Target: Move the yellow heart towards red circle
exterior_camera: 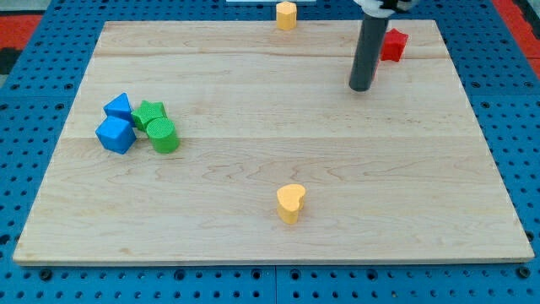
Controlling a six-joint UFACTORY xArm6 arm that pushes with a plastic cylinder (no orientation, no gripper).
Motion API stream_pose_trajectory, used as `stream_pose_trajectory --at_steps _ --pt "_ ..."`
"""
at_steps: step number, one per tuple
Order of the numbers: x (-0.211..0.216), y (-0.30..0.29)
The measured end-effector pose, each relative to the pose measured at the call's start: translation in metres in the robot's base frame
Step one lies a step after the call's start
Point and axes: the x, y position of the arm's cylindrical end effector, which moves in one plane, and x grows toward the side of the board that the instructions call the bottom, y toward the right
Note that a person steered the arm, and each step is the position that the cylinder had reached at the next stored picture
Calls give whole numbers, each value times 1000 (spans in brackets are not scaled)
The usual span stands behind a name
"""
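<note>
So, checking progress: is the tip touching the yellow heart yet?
No, my tip stands near the view's top right, far from the yellow heart at bottom centre.

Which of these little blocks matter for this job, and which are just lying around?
In the job: yellow heart, red block (shape unclear), my tip near it.
Lying about: top yellow block, blue triangle, blue cube, green star, green cylinder.

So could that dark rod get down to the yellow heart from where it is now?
Probably yes. My tip sits near the view's top right, the yellow heart near the bottom centre, with only bare wooden board between them; no block stands in that path.
</note>
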Motion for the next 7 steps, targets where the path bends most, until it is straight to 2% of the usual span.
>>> stream_pose_trajectory --at_steps 2,3,4,6,7 --pt "-41 18" --pt "6 14" --pt "78 10" --pt "214 -58" --pt "255 -82"
